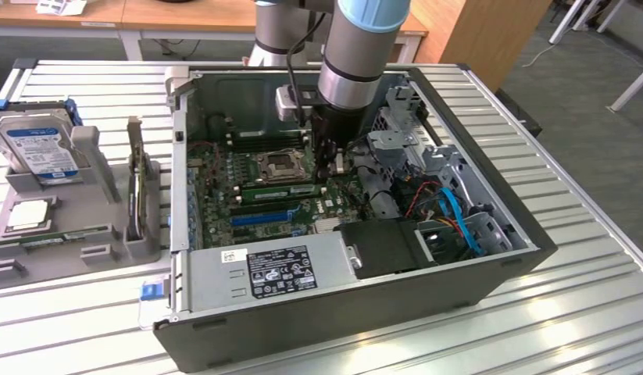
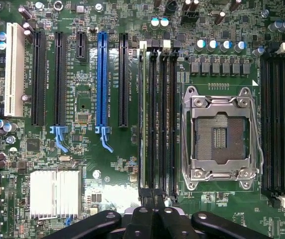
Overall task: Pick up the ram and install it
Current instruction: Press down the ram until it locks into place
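The ram [image 2: 143,119] is a long green stick seen edge-on in the outermost of the black memory slots [image 2: 166,119] beside the empty processor socket [image 2: 219,137]. In the exterior view the ram [image 1: 283,190] lies along that slot, in front of the socket [image 1: 277,164]. My gripper [image 2: 155,201] hangs just above one end of these slots, its black fingers [image 2: 143,219] pressed together with no gap. The fingers do not wrap around the ram. In the exterior view the gripper [image 1: 326,168] reaches straight down into the open computer case [image 1: 509,234].
A grey parts holder [image 1: 92,258] stands at the exterior view's left with a blue-labelled hard drive [image 1: 34,144], a square silver processor chip [image 1: 27,215] and another green stick [image 1: 66,234]. Inside the case are the power supply [image 1: 280,269], blue cables [image 1: 457,215] and drive cages [image 1: 405,141].
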Tool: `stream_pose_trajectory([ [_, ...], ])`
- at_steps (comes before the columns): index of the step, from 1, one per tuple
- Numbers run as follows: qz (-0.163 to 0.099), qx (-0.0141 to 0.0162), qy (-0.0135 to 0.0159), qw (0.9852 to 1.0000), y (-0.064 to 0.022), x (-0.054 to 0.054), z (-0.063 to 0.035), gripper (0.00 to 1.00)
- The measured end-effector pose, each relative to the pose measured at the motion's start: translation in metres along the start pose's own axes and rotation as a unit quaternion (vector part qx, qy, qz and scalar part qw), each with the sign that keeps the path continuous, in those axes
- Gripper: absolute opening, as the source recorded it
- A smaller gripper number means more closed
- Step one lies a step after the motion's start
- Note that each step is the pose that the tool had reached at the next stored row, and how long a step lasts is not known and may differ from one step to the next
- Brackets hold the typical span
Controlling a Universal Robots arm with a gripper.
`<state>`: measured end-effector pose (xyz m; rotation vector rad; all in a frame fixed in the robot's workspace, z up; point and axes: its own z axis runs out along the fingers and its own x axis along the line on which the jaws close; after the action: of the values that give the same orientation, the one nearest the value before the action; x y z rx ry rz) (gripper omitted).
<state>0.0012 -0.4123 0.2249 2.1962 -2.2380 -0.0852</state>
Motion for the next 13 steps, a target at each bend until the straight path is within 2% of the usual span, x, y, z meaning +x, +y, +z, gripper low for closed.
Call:
stream_pose_trajectory([
  [13, 0.000, 0.0000, -0.0001, 1.0000, -0.0001, 0.0000, 0.0016, 0.10],
])
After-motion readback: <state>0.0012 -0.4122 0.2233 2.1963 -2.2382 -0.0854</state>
